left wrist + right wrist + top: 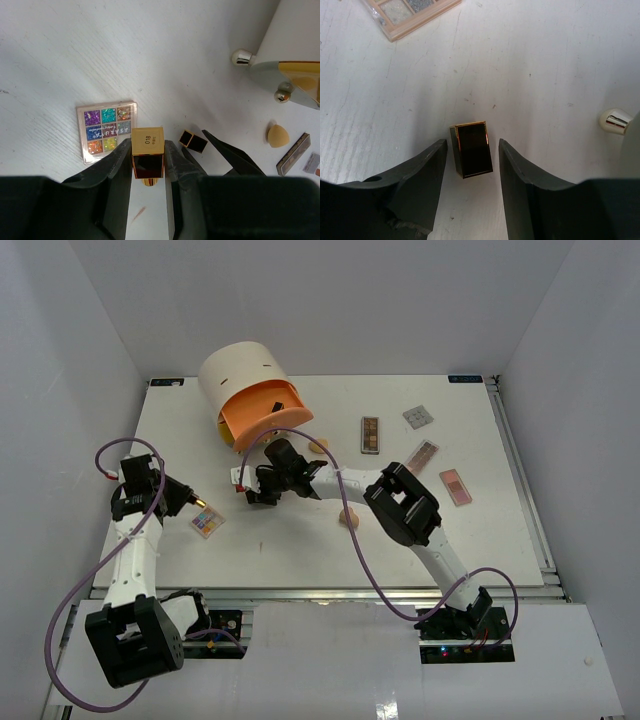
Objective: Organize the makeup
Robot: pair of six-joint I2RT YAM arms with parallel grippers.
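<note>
My left gripper is shut on a square gold and dark brown lipstick tube, held well above the table beside a glitter eyeshadow palette. In the top view the left gripper sits at the table's left. The tube's dark, gold-edged cap lies on the table between the fingers of my right gripper, with a gap on each side. From above, the right gripper hangs low in front of the drawer unit. The cap also shows in the left wrist view.
The cream drawer unit with its orange drawer pulled out stands at the back left. Flat palettes lie at the right. Tan sponges rest near the right arm.
</note>
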